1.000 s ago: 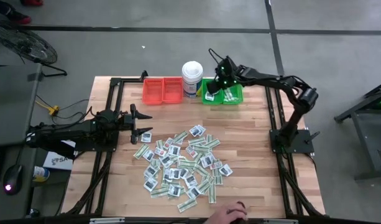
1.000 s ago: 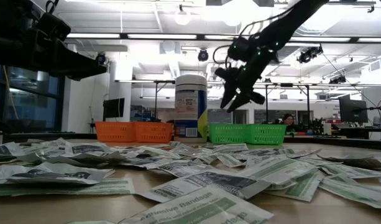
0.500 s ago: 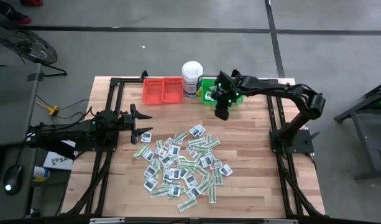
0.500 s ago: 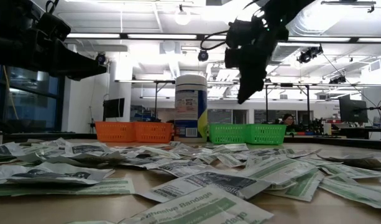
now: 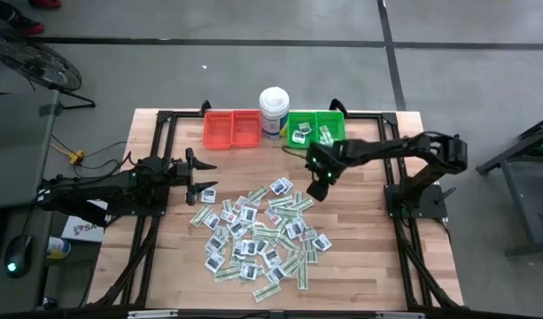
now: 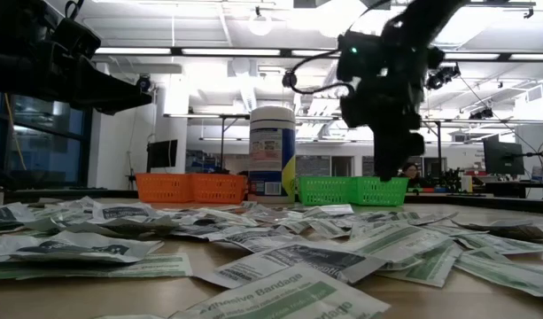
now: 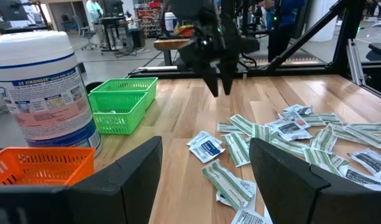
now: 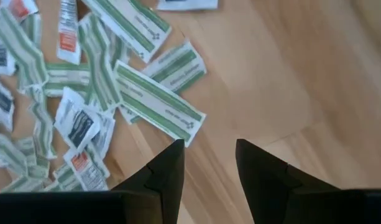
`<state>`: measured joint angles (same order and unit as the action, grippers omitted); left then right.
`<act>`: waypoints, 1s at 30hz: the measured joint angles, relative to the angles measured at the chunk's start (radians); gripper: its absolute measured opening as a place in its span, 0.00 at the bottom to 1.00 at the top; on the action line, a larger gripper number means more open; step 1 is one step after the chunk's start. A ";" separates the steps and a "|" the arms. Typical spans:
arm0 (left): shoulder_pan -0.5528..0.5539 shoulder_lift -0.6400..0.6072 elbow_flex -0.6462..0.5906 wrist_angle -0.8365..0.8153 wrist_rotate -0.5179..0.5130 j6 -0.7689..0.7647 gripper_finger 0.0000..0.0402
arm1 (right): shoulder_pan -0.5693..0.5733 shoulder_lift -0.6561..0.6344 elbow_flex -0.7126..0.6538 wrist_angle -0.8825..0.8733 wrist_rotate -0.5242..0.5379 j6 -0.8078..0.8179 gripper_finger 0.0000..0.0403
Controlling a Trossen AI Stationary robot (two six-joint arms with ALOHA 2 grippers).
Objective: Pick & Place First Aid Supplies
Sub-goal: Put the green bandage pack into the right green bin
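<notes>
Dozens of first aid packets (image 5: 258, 235) are scattered at the centre of the bench (image 5: 360, 221). Above their upper-right edge the right gripper (image 5: 318, 190) is held parted and empty; the left gripper (image 5: 203, 174), mid-left, is spread wide, empty.

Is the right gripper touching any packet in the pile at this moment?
Apart. The right wrist view shows the right gripper open and empty over bare wood, short of the nearest green-and-white strip.
</notes>
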<state>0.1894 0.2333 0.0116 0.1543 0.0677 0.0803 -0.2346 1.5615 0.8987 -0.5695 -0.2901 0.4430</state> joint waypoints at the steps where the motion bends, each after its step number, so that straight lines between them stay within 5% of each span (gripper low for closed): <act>1: 0.000 0.000 0.000 0.000 0.000 0.000 0.59 | 0.012 0.000 -0.018 0.028 0.000 0.026 0.34; 4: 0.000 0.000 0.000 0.000 0.000 0.000 0.59 | 0.053 0.000 -0.057 0.103 0.017 -0.031 0.34; 13: 0.000 0.000 0.000 0.000 0.000 0.000 0.59 | 0.163 0.000 -0.084 0.142 0.258 -0.620 0.34; 30: 0.000 0.000 0.000 0.000 0.000 0.000 0.59 | 0.277 0.003 -0.083 0.157 0.357 -0.919 0.34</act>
<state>0.1892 0.2335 0.0116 0.1539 0.0674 0.0807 0.0429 1.5650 0.8154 -0.4126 0.0664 -0.4755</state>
